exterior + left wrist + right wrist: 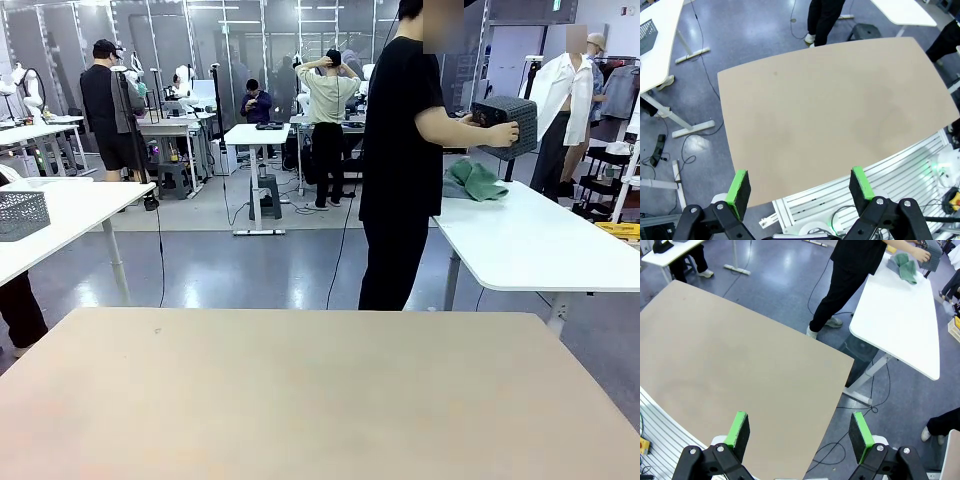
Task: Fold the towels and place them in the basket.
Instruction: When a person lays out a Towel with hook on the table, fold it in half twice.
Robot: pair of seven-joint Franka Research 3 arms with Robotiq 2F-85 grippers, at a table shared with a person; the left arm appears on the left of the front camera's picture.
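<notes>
floor point(250, 270): glossy grey | white table point(540, 245): right side | beige tabletop point(300, 400): foreground

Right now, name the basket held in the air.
The dark basket, held by the person at right; the paler grey basket rests on the left white table.

Both grippers raised, jaws wide.
The left gripper point(800, 185) and right gripper point(799, 431) hang high, pointing downward, green pads point(738, 187) spread fully apart.

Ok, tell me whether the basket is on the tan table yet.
No, the person holds the basket in the air at the white side table, next to the towels.
</notes>
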